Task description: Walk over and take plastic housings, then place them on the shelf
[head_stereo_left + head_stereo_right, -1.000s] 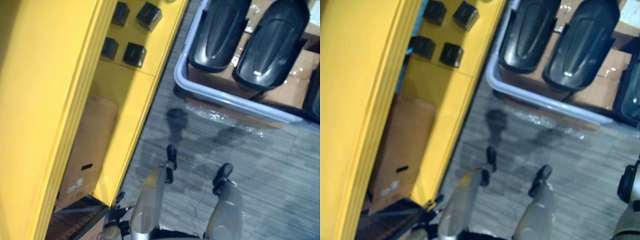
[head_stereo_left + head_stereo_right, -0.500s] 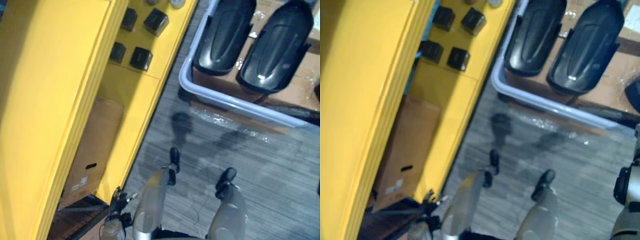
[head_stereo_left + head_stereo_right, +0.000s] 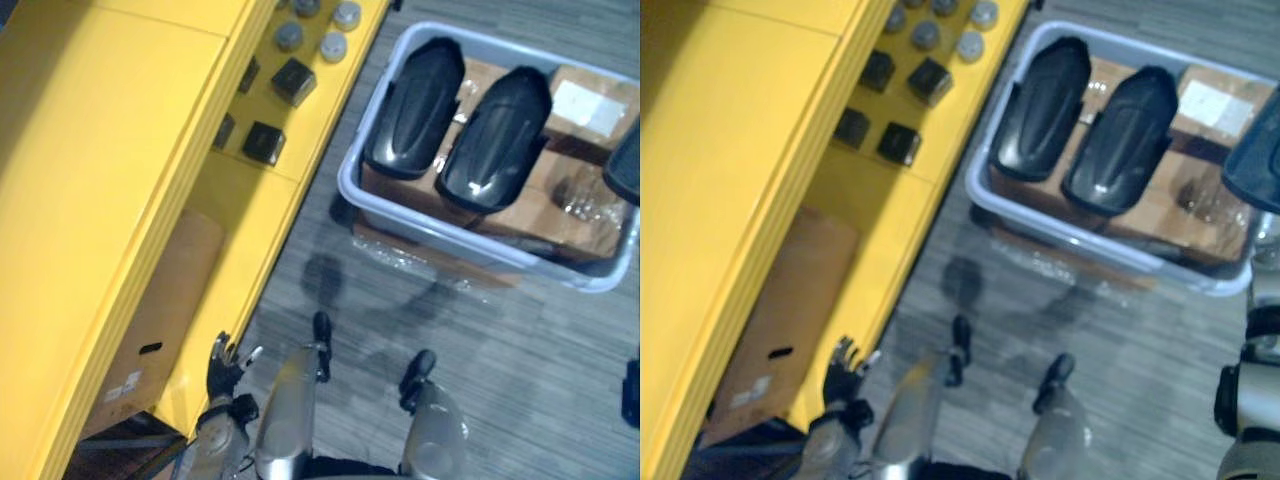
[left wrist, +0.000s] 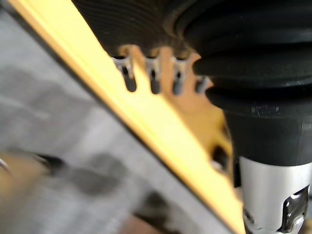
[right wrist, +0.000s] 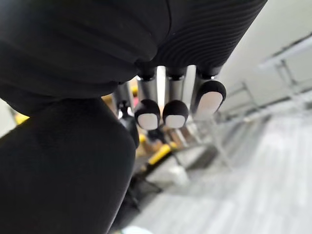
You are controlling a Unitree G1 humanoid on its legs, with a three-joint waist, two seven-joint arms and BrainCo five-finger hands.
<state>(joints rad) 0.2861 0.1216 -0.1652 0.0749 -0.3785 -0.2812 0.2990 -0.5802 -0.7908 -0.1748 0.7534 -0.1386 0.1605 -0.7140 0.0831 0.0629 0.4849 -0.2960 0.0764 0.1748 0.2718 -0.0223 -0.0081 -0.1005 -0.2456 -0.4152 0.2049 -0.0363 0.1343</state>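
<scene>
Two black plastic housings [image 3: 414, 95] [image 3: 495, 125] lie side by side on cardboard inside a grey bin [image 3: 352, 165] on the floor ahead of me. A third dark housing [image 3: 1255, 160] shows at the bin's right end. The yellow shelf [image 3: 120, 150] runs along my left. My left hand [image 3: 222, 368] hangs low beside the shelf's front edge, fingers [image 4: 153, 78] straight and empty. My right hand [image 5: 161, 112] is reached forward by the bin's right end, holding the third housing. My left hand is well short of the bin.
Small black boxes [image 3: 263, 142] and several grey round caps [image 3: 320, 30] sit on the shelf's surface. A cardboard box [image 3: 150, 320] stands under the shelf. Grey carpet [image 3: 480, 330] lies between me and the bin.
The camera has shifted, so the whole bin and more of the shelf now show. My left hand has come further up into view by the shelf edge.
</scene>
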